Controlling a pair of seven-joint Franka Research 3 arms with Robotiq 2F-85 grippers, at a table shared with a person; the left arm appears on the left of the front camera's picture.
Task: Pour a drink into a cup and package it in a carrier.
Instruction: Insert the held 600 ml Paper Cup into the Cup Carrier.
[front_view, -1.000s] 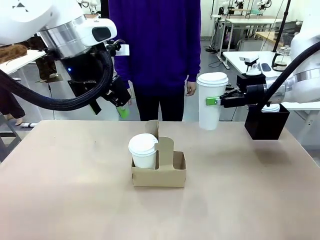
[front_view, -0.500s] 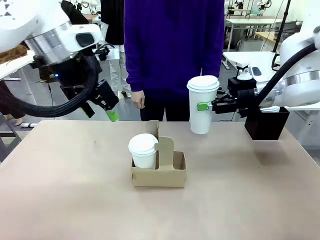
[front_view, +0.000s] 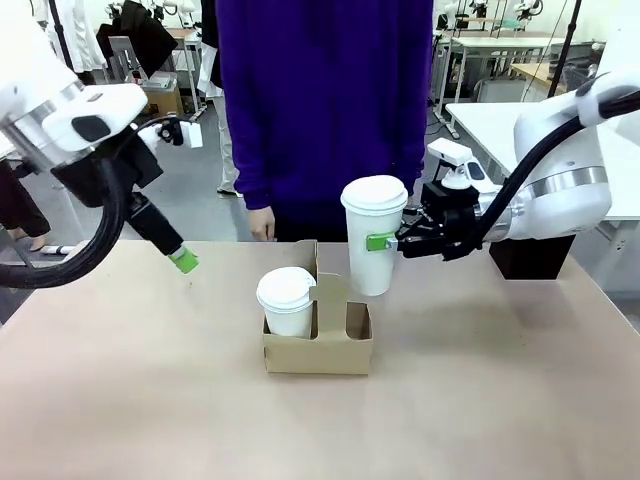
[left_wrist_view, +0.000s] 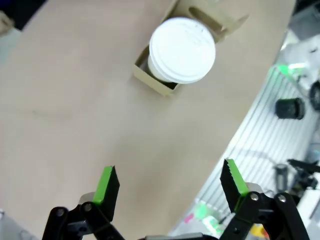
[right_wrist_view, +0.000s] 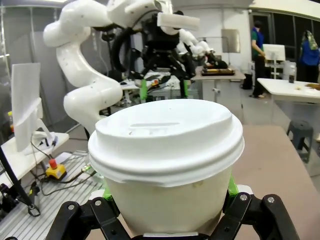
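Note:
A lidded white cup (front_view: 372, 238) hangs just above and behind the right slot of the brown carrier (front_view: 340, 352), with my right gripper (front_view: 385, 242) shut on its side. In the right wrist view the same cup (right_wrist_view: 167, 160) sits between the green pads of my right gripper (right_wrist_view: 168, 191). Another lidded cup (front_view: 287, 298) stands in the carrier's left slot. My left gripper (front_view: 181, 259) hovers open over the table's far left. From its wrist camera, my left gripper (left_wrist_view: 170, 184) holds nothing, and the slotted cup (left_wrist_view: 182, 49) and carrier (left_wrist_view: 150, 80) lie beyond it. The drink is out of view.
A person in a purple top (front_view: 320, 100) stands at the far edge, one hand (front_view: 262, 225) hanging close behind the carrier. A black box (front_view: 535, 260) sits at the back right, behind my right arm. Bare tabletop (front_view: 150, 400) stretches across the front.
My right gripper has carried the cup left and down, toward the carrier. My left gripper has drawn away to the left and lower, staying open. The person has shifted sideways.

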